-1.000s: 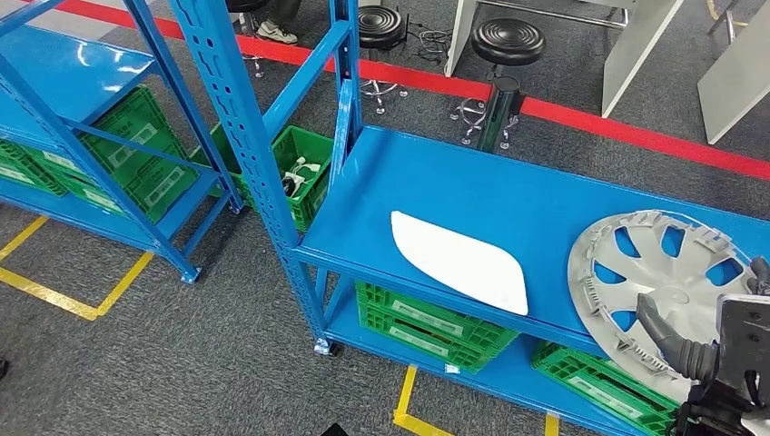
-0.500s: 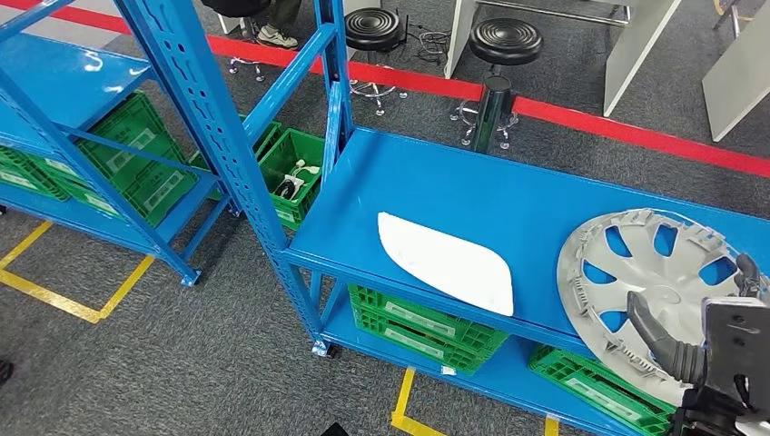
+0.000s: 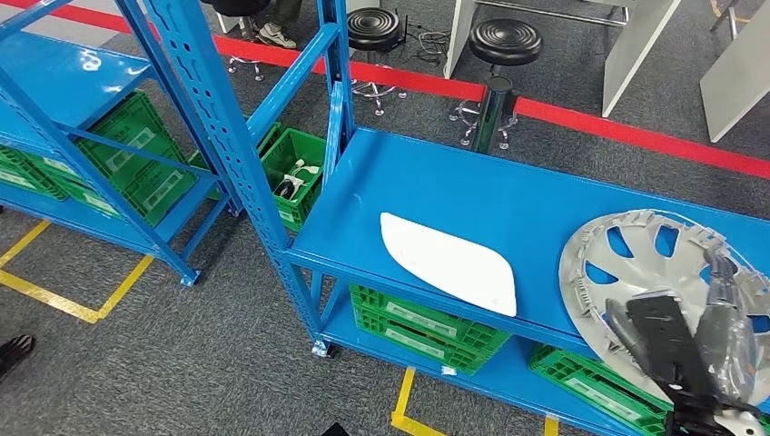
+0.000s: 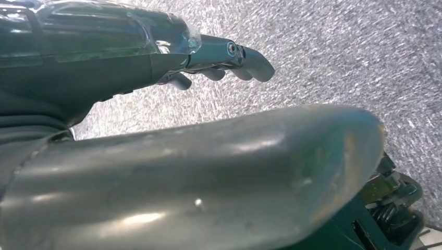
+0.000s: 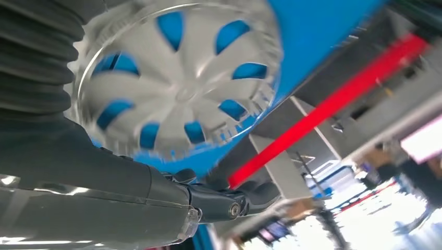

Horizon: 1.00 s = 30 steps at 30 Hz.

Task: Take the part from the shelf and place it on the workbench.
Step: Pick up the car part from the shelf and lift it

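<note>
1. The shelf [image 3: 508,195] is bright blue, board and perforated uprights alike.
2. The hubcap [image 3: 656,272] is silver-grey; blue shows through the gaps between its spokes.
3. The flat panel [image 3: 447,263] is plain white.
4. The crates [image 3: 422,324] are green with pale labels.
5. The carpet [image 3: 182,363] is speckled grey, crossed by a red stripe [image 3: 590,123] and yellow tape lines [image 3: 54,300].
6. The stools [image 3: 506,41] have black seats.
7. The right hand [image 3: 717,318] is dark grey.

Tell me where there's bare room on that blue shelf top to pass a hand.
Bare blue runs along the back of the shelf, behind the white panel, plus the strip between that panel and the hubcap. The hubcap end is crowded: the right hand sits over it.
</note>
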Tool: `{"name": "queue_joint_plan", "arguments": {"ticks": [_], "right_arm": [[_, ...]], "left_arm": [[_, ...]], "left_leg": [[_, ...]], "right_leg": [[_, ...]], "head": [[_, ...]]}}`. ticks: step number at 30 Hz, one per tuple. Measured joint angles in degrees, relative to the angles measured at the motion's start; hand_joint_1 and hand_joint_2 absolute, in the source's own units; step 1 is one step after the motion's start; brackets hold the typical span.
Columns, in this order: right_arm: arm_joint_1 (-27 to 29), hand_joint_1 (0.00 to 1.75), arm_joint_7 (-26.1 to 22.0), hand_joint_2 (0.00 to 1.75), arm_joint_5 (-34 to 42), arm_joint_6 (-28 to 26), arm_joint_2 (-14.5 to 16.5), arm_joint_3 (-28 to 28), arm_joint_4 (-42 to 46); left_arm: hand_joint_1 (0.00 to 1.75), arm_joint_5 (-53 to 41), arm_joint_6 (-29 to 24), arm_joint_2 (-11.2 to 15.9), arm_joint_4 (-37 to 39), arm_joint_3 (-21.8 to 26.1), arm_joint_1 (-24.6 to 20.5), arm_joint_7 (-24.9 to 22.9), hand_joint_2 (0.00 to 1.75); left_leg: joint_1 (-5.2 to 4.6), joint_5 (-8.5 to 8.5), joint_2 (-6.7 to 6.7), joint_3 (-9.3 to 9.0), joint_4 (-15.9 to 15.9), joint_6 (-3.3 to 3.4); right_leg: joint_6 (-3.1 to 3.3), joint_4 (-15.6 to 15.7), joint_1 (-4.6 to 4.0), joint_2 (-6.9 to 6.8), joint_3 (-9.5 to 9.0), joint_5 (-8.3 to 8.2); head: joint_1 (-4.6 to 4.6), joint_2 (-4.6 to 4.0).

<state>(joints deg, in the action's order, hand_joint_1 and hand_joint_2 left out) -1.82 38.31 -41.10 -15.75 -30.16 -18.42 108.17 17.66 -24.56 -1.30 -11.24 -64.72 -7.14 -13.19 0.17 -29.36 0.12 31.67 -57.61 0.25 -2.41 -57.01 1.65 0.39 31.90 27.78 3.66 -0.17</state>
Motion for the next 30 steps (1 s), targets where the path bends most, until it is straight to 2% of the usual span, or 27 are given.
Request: {"name": "queue_joint_plan", "arguments": {"ticks": [3, 5, 12, 15, 18, 23, 30], "right_arm": [[-0.97, 0.0, 0.54, 1.75, -4.41, 12.6, -1.2, 0.1, -1.12], [-2.27, 0.0, 0.58, 1.75, -5.46, 19.04, -2.32, 0.21, -2.94], [-9.03, 0.0, 0.61, 1.75, -2.18, 30.58, -8.05, -0.57, -13.26], [-11.39, 0.0, 0.61, 1.75, -3.25, 35.34, -10.12, -0.91, -18.52], [-13.08, 0.0, 0.61, 1.75, -5.01, 37.14, -11.86, -0.85, -23.37], [-14.81, 0.0, 0.61, 1.75, -5.57, 37.14, -13.35, -0.74, -28.69], [-16.91, 0.0, 0.61, 1.75, -2.65, 32.2, -13.49, 0.98, -32.44]], "left_arm": [[0.0, -1.11, 0.03, -0.03, -0.01, -0.03, -0.01, -0.02, 0.0], [0.0, -1.98, 0.11, -0.02, -0.02, -0.21, -0.02, -0.02, 0.0], [0.0, -4.24, 1.52, 0.03, -0.02, -1.57, -0.25, -0.02, 0.0], [0.0, -4.96, 2.62, 0.05, -0.02, -2.06, -0.53, -0.02, 0.0], [0.0, -5.49, 3.06, 0.05, -0.02, -2.64, -0.69, -0.02, 0.0], [0.0, -5.81, 3.24, 0.08, -0.02, -2.95, -0.96, -0.02, 0.0], [0.0, -6.8, 3.21, 0.61, -0.02, -3.33, -1.17, -0.02, 0.0]], "left_leg": [[0.0, 0.0, 0.0, 0.0, 0.0, 0.0], [-0.01, 0.0, 0.02, 0.0, 0.0, 0.0], [-0.02, 0.0, 0.05, -0.01, -0.01, 0.0], [-0.03, 0.0, -0.05, 0.0, -0.01, 0.0], [-0.03, 0.0, -0.1, 0.01, -0.01, 0.0], [-0.02, 0.0, -0.14, 0.02, -0.01, 0.0], [-0.01, 0.0, -0.08, 0.01, -0.01, 0.0]], "right_leg": [[0.0, 0.01, 0.0, 0.0, 0.0, -0.01], [0.01, 0.01, 0.0, 0.0, 0.0, -0.02], [0.03, 0.04, 0.01, 0.01, 0.0, -0.08], [0.03, 0.04, 0.01, -0.01, 0.0, -0.08], [0.03, 0.04, 0.01, -0.02, 0.0, -0.08], [0.04, 0.04, 0.0, -0.03, 0.01, -0.08], [0.04, 0.04, 0.0, -0.03, 0.0, -0.08]], "head": [[-0.01, 0.0], [-0.01, 0.0], [-0.01, 0.0], [-0.01, 0.0], [-0.01, 0.0], [-0.01, 0.0], [-0.02, 0.0]]}}
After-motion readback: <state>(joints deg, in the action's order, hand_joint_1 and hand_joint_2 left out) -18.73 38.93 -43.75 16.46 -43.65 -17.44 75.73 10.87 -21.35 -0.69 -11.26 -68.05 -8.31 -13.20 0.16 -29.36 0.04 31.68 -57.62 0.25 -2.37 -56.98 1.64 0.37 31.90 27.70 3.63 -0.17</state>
